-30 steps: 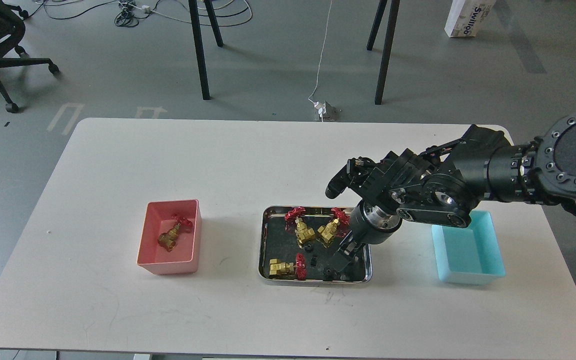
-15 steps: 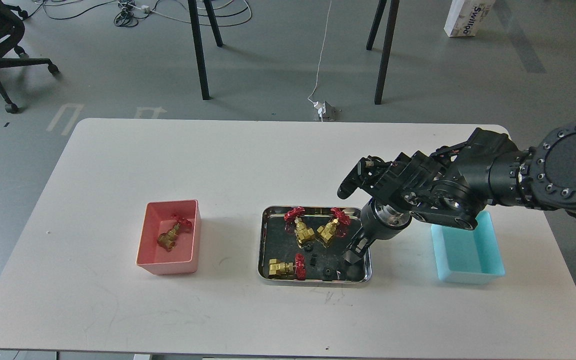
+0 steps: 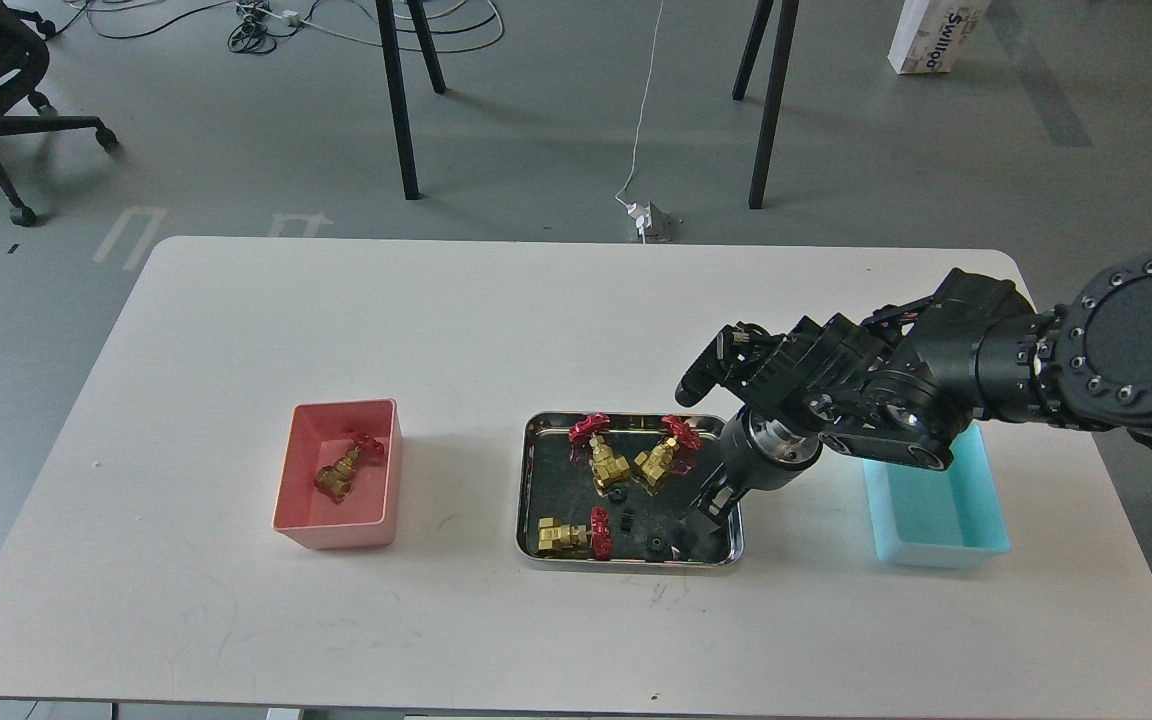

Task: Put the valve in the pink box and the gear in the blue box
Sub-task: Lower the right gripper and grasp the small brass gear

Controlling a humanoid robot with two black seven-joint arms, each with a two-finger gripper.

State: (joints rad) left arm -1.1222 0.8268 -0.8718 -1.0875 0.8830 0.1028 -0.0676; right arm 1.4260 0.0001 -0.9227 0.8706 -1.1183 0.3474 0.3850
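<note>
Right of centre, the black right gripper [image 3: 704, 512] hangs over the shiny steel tray's [image 3: 528, 500] right end; whether its fingers are apart cannot be told. A brass red-wheeled valve [image 3: 341, 470] lies in the salmon-pink plastic box [image 3: 288, 500] at left; tiny black gears [image 3: 654, 545] lie in the tray; the cyan box [image 3: 976, 545] sits at right.

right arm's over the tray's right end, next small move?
Probably ease the right gripper down and slightly left onto the nearest gear. It hangs over the right end of the steel tray, whether it holds anything can't be told, and the blue box looks empty. One valve already lies in the pink box, so a gear seems due.
</note>
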